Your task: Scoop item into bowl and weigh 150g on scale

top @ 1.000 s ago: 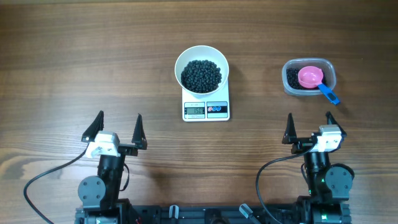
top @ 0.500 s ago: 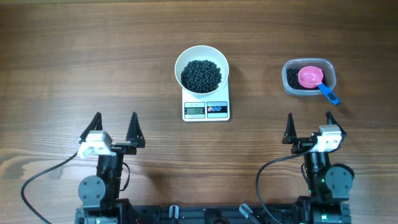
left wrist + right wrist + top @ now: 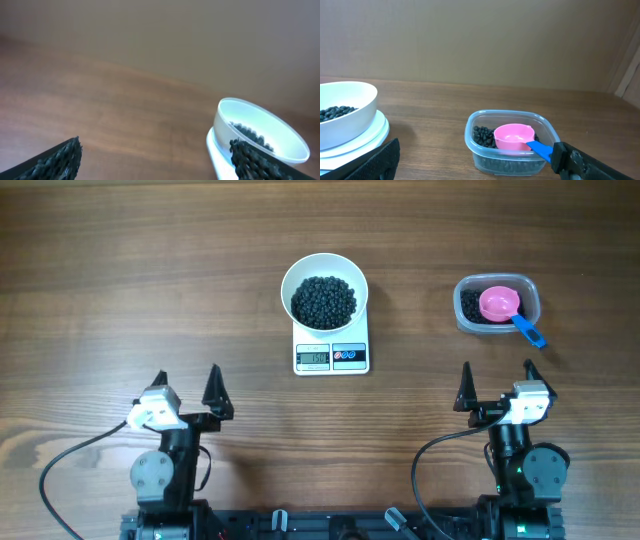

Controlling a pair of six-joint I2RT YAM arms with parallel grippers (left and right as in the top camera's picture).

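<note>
- Seemingly we are at the closing step: the beans point(image 3: 323, 302) lie heaped in the bowl point(image 3: 324, 264), which stands on the scale point(image 3: 332, 358).
- Our left fingers point(image 3: 216, 383) and right fingers point(image 3: 465, 386) stand wide apart, empty, well away from it.
- Next, we judge, only checking the display remains; the scoop point(image 3: 500, 305) rests in the tub point(image 3: 533, 298).

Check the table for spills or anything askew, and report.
Nothing stands out. The bowl sits on the scale with the beans inside; no strays show on the table. The pink scoop rests in the clear tub. The left hand and right hand are open, empty.
</note>
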